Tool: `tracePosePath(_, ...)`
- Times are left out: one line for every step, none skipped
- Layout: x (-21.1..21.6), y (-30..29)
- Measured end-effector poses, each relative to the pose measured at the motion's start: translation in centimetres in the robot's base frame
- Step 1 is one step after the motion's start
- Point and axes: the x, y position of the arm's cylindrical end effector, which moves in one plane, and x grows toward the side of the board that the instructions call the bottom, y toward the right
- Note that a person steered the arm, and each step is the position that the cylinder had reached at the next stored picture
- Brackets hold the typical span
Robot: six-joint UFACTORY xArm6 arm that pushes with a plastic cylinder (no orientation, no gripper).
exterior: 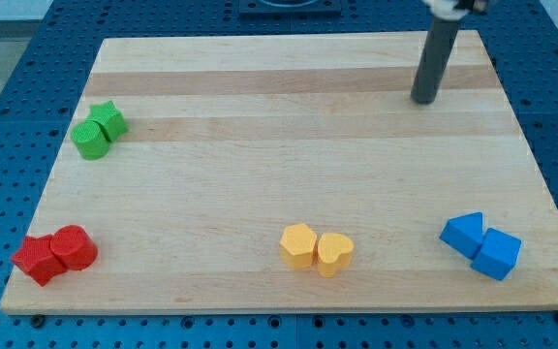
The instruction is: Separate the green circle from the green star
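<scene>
Separation hasn't begun: green circle (90,141) touches green star (110,120) at the view's left (upper part), while my tip (422,99), bare and pushing nothing, should approach their seam.

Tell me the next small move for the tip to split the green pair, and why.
Probably slide my tip toward the view's left, across the board. It sits near the view's top right, far from every block. The green circle and green star touch at the view's left edge, star above and right of circle, so nothing can be pushed until the tip closes in.
</scene>
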Motion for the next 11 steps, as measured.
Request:
tracePosePath(7.3,-7.1)
tracePosePath(12.9,-14.9)
tracePosePath(13.2,-21.9)
tracePosePath(12.8,-28.7)
tracePosePath(12.6,-37.8)
tracePosePath(10.6,-44.2)
tracePosePath(6.8,-46.2)
tracePosePath(6.1,-46.3)
tracePosePath(6.9,-46.3)
tracePosePath(8.3,-46.2)
tracePosePath(10.7,-46.3)
